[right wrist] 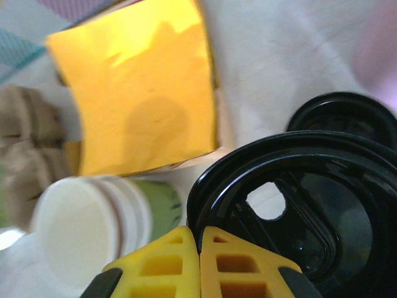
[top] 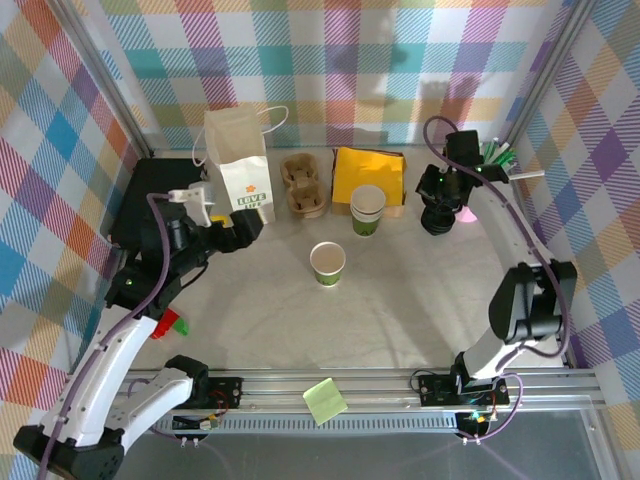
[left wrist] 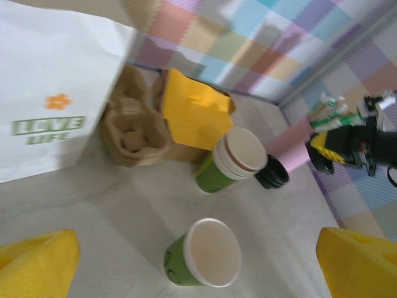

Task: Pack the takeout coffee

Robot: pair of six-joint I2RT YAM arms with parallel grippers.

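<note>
- Takeout coffee (top: 328, 262): small tapered paper cup, green band under a white rim. It stands upright on the bare middle of the pale table (top: 420, 300), mouth uncovered, nothing touching it. It is just in front of a stack of like green-and-white paper cups (top: 367, 210).
- Right gripper (right wrist: 200, 248): yellow fingers brought flat together on the near rim of a flat round black plastic lid (right wrist: 279, 205) with an opening in its top. This is at the far right of the table, beside the pink cup of green-and-white straws (left wrist: 298, 146). A second black lid (right wrist: 344, 115) lies behind it. Whether the pinched black lid is clear of the surface I cannot tell.
- Left gripper (top: 248, 226): jaws spread wide, holding nothing. It hangs just beside the white paper bag with string handles and green "LOVE LIFE" print (top: 240, 165), its camera looking down on the takeout coffee.
- Also present, untouched: brown moulded pulp cup carrier (top: 303, 185); box of yellow paper napkins (top: 368, 172).
- Step in hand, by my reading: fetching the black lid. The cup is not yet covered and nothing is yet in the bag.
- Next move calls for: carrying the black lid leftward and nearer to the takeout coffee, holding it level and centred over the rim, then pressing it on evenly. The light cup may tip or slide under a one-sided push, so the open left gripper looks well placed to steady it. Bagging would follow.
</note>
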